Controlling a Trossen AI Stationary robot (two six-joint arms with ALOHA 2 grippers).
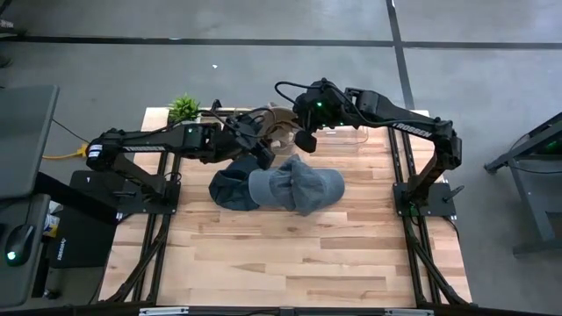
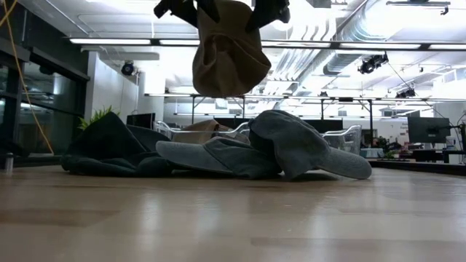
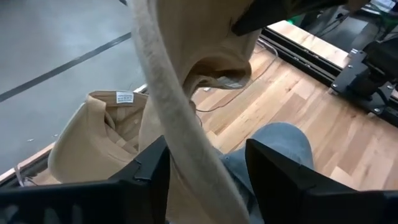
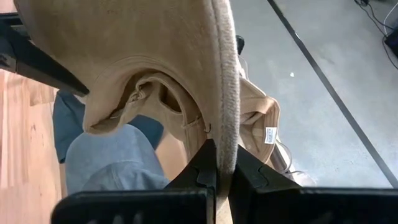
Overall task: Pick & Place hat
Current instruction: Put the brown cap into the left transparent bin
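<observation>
The right gripper (image 4: pixel 217 171) was pinched shut on the brim of the tan hat (image 4: pixel 143 56), and the hat's crown hung away from those fingers, lifted clear of the table (image 1: pixel 290 254). Just across from it the left gripper (image 3: pixel 205 177) straddled the same brim with its jaws parted; we could not tell whether its pads actually touched the fabric.

Our worry was that thin edge-hold. With only the brim pinched, a quick swing might let the cloth slide out, and if the left fingers closed while the right pulled, the hat could be stretched between the two arms.

Directly below the grippers lay the blue-grey hat (image 1: pixel 303 186), with a dark hat (image 1: pixel 230 190) touching it on the left arm's side; a drop would likely land on that heap. Beyond the grippers, by the far edge, sat another tan hat (image 3: pixel 93 140) in a clear container (image 2: pixel 349 138), with a small green plant (image 1: pixel 183 107) near the corner. The near half of the table offered plenty of bare wood for setting down.
</observation>
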